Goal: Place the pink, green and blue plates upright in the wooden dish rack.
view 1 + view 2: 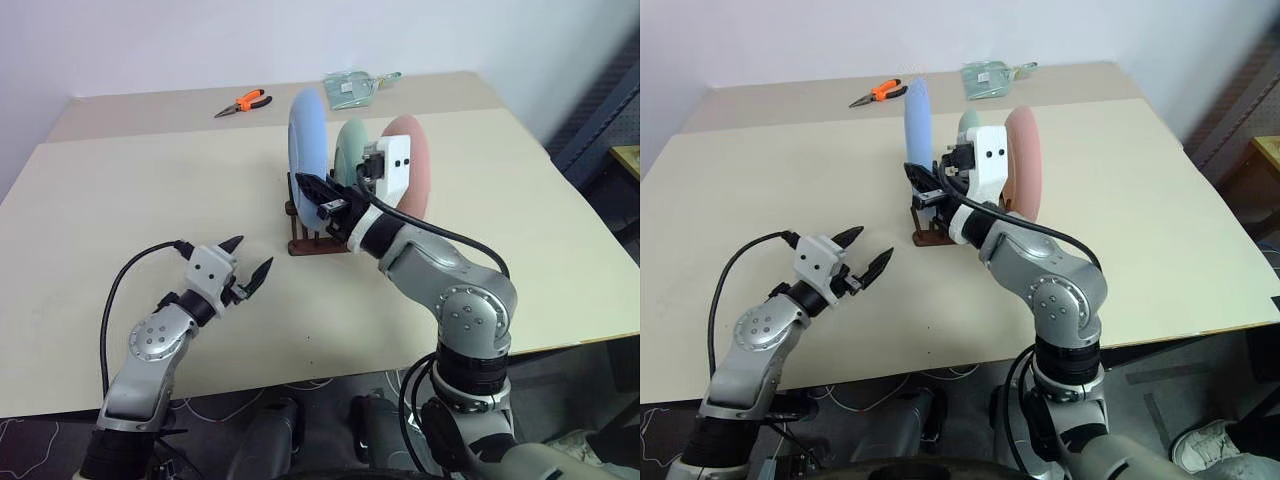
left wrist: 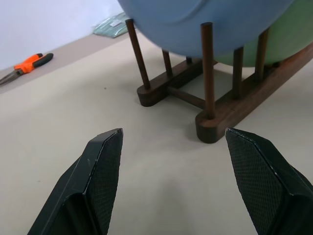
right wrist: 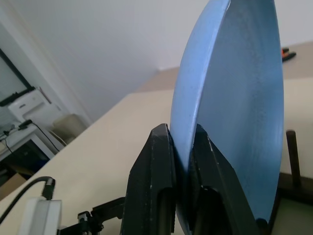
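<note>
Plates stand upright in the rack on a beige table by a pale wall: blue plate at the left, green plate in the middle, pink plate at the right. Orange pliers and a clear dustpan lie near the table's far edge. The right gripper is clamped on the blue plate's rim. The left gripper hangs spread and empty, near the rack's front.

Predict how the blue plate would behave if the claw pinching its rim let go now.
The blue plate looks rigid, keeping its shape in the right claw. Standing on edge between thin pegs of the wooden dish rack, it would probably stay upright, perhaps leaning. Its smooth, round rim might roll if lifted free.
</note>
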`<move>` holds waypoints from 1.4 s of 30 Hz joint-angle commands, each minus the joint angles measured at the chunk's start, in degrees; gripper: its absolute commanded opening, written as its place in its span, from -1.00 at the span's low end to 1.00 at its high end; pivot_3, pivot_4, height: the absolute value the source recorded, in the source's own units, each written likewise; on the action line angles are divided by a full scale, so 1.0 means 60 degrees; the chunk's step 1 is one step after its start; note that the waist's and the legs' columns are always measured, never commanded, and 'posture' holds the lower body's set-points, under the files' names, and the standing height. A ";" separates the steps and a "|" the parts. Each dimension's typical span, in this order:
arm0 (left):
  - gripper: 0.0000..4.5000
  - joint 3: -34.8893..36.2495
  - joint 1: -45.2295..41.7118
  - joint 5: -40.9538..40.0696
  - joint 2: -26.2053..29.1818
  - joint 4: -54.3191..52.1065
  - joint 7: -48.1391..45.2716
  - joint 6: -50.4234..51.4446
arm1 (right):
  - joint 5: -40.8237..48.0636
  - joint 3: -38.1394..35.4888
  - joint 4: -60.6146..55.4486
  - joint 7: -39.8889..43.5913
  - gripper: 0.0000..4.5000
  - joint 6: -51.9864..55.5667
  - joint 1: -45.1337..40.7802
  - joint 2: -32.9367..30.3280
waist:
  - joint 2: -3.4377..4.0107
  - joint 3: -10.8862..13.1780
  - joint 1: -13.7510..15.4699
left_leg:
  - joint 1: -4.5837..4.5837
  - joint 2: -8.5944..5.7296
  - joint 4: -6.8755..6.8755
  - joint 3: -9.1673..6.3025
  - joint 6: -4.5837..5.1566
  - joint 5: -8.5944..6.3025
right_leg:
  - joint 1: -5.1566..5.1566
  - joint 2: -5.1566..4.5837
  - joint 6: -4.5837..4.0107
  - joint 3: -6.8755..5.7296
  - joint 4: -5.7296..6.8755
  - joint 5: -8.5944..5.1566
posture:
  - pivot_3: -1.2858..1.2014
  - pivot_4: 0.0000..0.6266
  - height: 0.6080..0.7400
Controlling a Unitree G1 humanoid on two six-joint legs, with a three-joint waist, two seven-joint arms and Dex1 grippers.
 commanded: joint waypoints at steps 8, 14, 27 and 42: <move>0.55 -0.0098 -0.0130 0.0147 -0.0052 -0.0164 -0.0037 -0.0183 | -0.1183 0.0941 0.0401 0.0453 0.36 -0.0530 -0.0761 -0.0822 | 0.0001 0.0001 0.0010 | 0.0000 -0.0001 0.0000 0.0000 0.0000 0.0000 | 0.0001 -0.0001 0.0000 0.0000 -0.0003 0.0000 | 0.03 -0.52 1.00; 0.55 -0.0082 -0.0157 0.0134 -0.0078 -0.0165 -0.0046 -0.0187 | -0.2660 0.1898 0.0282 0.1512 0.36 -0.1904 -0.1305 -0.2042 | 0.0000 0.0002 0.0014 | 0.0000 -0.0001 0.0002 0.0001 0.0000 0.0000 | 0.0002 -0.0002 0.0000 -0.0002 -0.0005 0.0000 | 0.03 -0.52 1.00; 0.55 0.0084 -0.0379 0.0104 -0.0086 0.0287 -0.0156 -0.0381 | -0.3247 -0.1033 0.0513 0.4222 0.36 -0.3884 -0.1169 -0.5996 | -0.0007 0.0009 0.0220 | -0.0002 -0.0004 0.0012 0.0000 0.0010 -0.0005 | 0.0033 -0.0009 0.0003 -0.0010 -0.0043 0.0000 | 0.03 -0.52 1.00; 0.55 0.1093 -0.0366 -0.0035 0.0786 0.1553 -0.0689 -0.0656 | -0.3323 -0.3610 0.2730 0.6843 0.97 -0.5571 0.4387 -0.7636 | 0.0014 0.0015 0.0229 | -0.0001 0.0024 0.0009 0.0022 0.0036 -0.0021 | 0.0063 -0.0005 0.0002 -0.0004 -0.0107 0.0001 | 0.03 -0.52 1.00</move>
